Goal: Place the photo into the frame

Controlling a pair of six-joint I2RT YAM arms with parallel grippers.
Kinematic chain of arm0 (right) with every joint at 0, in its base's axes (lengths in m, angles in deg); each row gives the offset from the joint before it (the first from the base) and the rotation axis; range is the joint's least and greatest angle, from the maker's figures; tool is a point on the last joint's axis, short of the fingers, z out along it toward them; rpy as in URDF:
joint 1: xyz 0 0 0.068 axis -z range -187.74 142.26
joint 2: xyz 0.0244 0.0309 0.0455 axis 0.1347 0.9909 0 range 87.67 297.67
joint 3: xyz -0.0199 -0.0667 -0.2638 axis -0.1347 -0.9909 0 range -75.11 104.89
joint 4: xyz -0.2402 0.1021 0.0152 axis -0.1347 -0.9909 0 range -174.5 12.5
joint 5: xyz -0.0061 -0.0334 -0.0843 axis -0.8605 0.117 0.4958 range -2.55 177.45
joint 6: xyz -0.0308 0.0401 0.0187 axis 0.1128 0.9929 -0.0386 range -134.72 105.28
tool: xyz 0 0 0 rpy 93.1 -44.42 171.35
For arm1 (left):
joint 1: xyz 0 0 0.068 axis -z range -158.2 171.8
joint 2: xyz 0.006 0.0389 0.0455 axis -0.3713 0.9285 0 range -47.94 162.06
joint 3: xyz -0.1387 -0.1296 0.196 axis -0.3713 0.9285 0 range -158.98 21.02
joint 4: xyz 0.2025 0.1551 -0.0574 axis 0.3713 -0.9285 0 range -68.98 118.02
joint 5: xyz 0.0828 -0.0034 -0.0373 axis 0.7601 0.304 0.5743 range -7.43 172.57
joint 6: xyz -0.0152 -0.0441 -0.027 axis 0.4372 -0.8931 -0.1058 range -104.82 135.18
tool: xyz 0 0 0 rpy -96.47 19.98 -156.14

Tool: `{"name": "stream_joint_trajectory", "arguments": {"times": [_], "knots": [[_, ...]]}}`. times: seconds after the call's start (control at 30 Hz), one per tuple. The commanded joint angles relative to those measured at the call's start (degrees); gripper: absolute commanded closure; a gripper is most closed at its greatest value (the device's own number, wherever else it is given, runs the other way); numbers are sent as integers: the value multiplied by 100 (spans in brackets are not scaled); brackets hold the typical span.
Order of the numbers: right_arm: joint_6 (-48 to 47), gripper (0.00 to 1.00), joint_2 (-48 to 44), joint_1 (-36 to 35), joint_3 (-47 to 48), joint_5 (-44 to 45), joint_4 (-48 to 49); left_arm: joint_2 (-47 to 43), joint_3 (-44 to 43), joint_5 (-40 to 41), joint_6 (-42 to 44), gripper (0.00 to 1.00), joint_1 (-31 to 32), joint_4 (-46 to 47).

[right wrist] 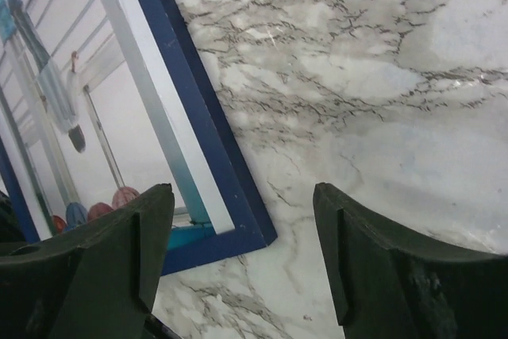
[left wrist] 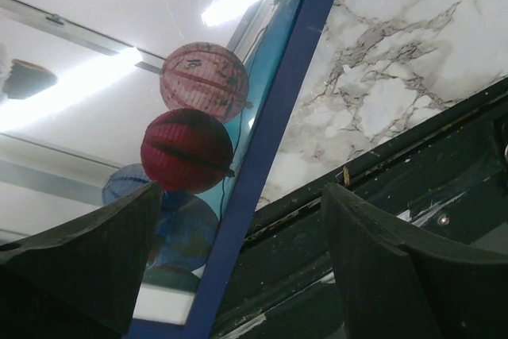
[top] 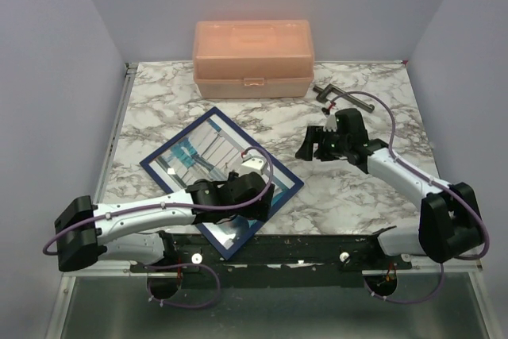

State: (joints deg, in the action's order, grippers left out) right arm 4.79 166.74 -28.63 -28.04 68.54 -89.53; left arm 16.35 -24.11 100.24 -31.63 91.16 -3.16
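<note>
The frame (top: 238, 129), navy blue side up, lies flat and askew on the marble table (top: 373, 77), with the photo (top: 198, 148) showing inside it. My left gripper (top: 255, 196) hovers over the frame's near corner, open; in the left wrist view its fingers (left wrist: 103, 252) straddle the frame's navy edge (left wrist: 294, 69) beside the photo's red balloon (left wrist: 186, 152), gripping nothing. Open too, my right gripper (top: 306, 148) stands just right of the frame; in the right wrist view the frame's corner (right wrist: 238, 232) lies below the gripper (right wrist: 242, 196), with the photo (right wrist: 63, 101) at the left.
A peach plastic box (top: 252, 57) stands shut at the back edge of the table. A dark metal tool (top: 343, 98) lies behind the right gripper. A black rail (top: 302, 248) runs along the near edge, under the frame's near corner.
</note>
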Motion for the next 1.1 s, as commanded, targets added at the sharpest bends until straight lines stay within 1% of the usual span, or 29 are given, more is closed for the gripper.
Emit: {"name": "stream_joint_trajectory", "arguments": {"times": [0.0, 0.03, 0.07, 0.2, 0.4, 0.53, 0.6, 0.73, 0.87, 1.07], "knots": [[479, 11, -602, 6, -403, 579, 151, 560, 129, -732, 153, 22, -72, 772], [601, 3, -748, 5, -496, 672, 189, 729, 96, -759, 182, 25, -78, 784], [758, 0, -879, 11, -608, 798, 199, 914, 43, -796, 212, 29, -77, 783], [1030, 0, -1134, 15, -845, 903, 122, 1591, -246, -873, 323, 40, -73, 753], [1056, 0, -1036, 14, -822, 820, -353, 2244, -542, -980, 441, 53, -58, 808], [1105, 0, -986, 16, -845, 694, -543, 2601, -723, -1020, 479, 58, 0, 786], [1157, 0, -1027, 14, -878, 658, -600, 2794, -838, -1024, 505, 65, 24, 745], [1179, 0, -1115, 14, -915, 537, -765, 3088, -1107, -949, 492, 82, 60, 618], [1295, 0, -1452, 14, -1074, 698, -905, 3308, -1459, -784, 473, 91, 64, 433], [1919, 0, -2305, 19, -1400, 1272, -1142, 3752, -2473, -518, 472, 99, -70, -80]]}}
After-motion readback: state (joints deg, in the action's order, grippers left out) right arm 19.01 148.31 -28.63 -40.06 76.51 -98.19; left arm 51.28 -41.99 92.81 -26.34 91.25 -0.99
